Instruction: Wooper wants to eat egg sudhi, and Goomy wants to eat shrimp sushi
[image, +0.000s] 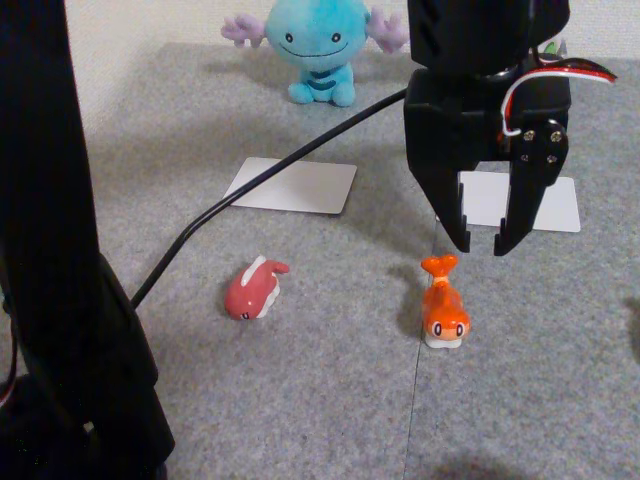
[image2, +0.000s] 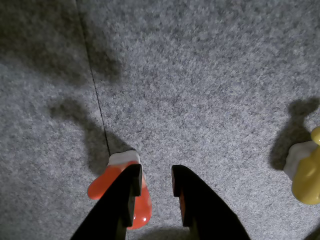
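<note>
Here the gripper (image: 482, 245) hangs with its jaws spread and empty just above the tail of the shrimp sushi (image: 443, 312), which lies on the grey carpet (image: 330, 400). The pink-red toy (image: 254, 288) sits well to its left in the other view, a black cable (image: 250, 190) running past two white cards (image: 293, 185). Wooper (image: 316, 45) stands at the back, and the wrist view shows the egg sudhi (image2: 307, 172) at the right edge.
</note>
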